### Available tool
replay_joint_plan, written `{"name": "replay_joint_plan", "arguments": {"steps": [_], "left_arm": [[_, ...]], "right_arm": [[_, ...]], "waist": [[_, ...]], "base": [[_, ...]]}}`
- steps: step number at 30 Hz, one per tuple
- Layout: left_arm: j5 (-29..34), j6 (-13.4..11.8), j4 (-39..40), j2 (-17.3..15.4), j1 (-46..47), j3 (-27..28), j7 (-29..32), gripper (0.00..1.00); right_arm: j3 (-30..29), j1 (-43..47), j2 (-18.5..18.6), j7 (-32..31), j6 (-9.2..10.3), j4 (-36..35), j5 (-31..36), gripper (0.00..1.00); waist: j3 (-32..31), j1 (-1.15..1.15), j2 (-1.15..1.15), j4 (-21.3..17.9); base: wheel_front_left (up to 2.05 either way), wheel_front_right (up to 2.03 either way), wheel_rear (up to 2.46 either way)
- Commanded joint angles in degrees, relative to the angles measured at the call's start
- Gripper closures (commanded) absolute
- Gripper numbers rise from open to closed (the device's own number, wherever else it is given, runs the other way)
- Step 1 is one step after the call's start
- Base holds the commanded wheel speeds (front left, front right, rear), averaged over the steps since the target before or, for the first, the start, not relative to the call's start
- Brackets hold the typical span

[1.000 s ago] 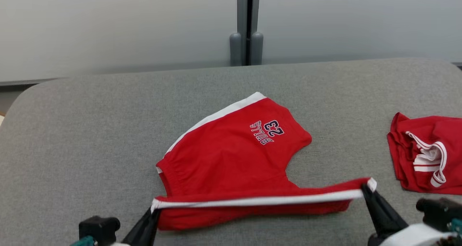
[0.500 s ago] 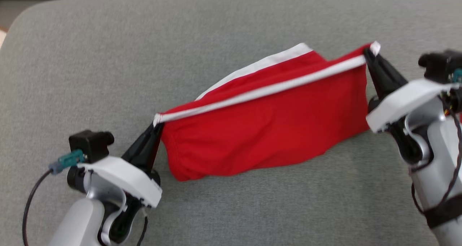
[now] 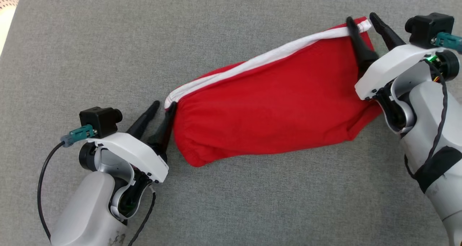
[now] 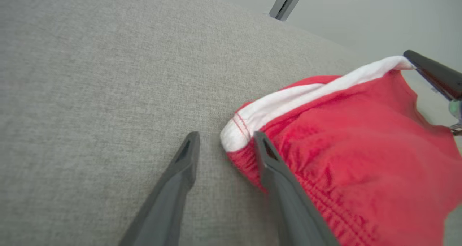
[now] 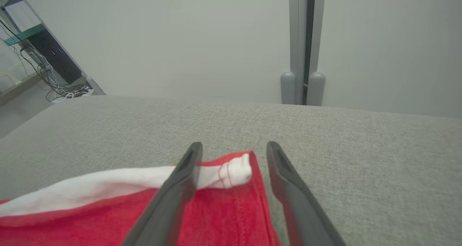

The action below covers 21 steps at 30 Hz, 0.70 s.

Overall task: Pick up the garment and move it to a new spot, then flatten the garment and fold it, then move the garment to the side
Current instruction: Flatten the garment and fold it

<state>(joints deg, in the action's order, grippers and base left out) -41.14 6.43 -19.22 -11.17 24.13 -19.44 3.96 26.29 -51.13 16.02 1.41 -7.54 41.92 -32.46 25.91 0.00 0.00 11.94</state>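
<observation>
The garment [image 3: 270,105] is red with a white band along its far edge, and it lies folded in a long slanted strip on the grey table [image 3: 231,210]. At its left end my left gripper [image 3: 164,105] stands open, and the white corner [image 4: 234,130] lies loose between the fingers [image 4: 278,173]. My right gripper [image 3: 361,17] is open at the right end. There the white-banded corner [image 5: 231,172] rests between its jaws, unpinched. The other arm's finger [image 4: 433,74] touches the far end of the garment [image 4: 361,148].
Grey fabric table surface [image 5: 361,148] stretches all around the garment [image 5: 216,217]. Behind the table stand a pale wall and a grey post [image 5: 302,87]. A shelf with cables [image 5: 43,61] is off the table's far left corner. A pale object [image 3: 7,0] sits beyond the table's upper left corner.
Both grippers have opened and let go of the white-banded edge, which was stretched between them. The garment now lies folded over on the table. The head camera has tilted down.
</observation>
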Motion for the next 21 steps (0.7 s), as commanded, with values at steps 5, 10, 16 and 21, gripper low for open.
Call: {"name": "replay_joint_plan", "arguments": {"steps": [5, 10, 16, 21], "left_arm": [[1.11, -0.28, 0.1, 0.43, -1.45, 0.57, -6.76, 0.0], [5.6, -4.43, 2.3, 0.69, -2.73, 2.28, -15.81, 0.0], [9.67, -8.33, 7.95, 1.62, -4.88, 6.53, -19.02, 0.0], [14.69, -9.47, 11.03, 1.31, -6.54, 9.49, -19.14, 0.0]], "right_arm": [[3.27, 1.15, 0.62, 8.84, 0.07, 1.48, 0.02, 0.0], [1.64, 4.18, 1.0, 13.32, 0.07, -1.43, 2.85, 0.0], [-5.05, 12.27, -0.01, 13.82, 0.07, -11.79, 7.86, 0.0], [-9.94, 20.58, -1.04, 13.84, 0.06, -19.5, 11.68, 0.0]], "waist": [[-1.9, 0.0, 0.0, -1.0], [-3.91, 0.0, 0.0, -2.52], [-6.34, 0.0, 0.0, -5.05], [-7.95, 0.0, 0.0, -7.29]], "base": [[0.0, 0.0, 0.0], [0.0, 0.0, 0.0], [0.0, 0.0, 0.0], [0.0, 0.0, 0.0]]}}
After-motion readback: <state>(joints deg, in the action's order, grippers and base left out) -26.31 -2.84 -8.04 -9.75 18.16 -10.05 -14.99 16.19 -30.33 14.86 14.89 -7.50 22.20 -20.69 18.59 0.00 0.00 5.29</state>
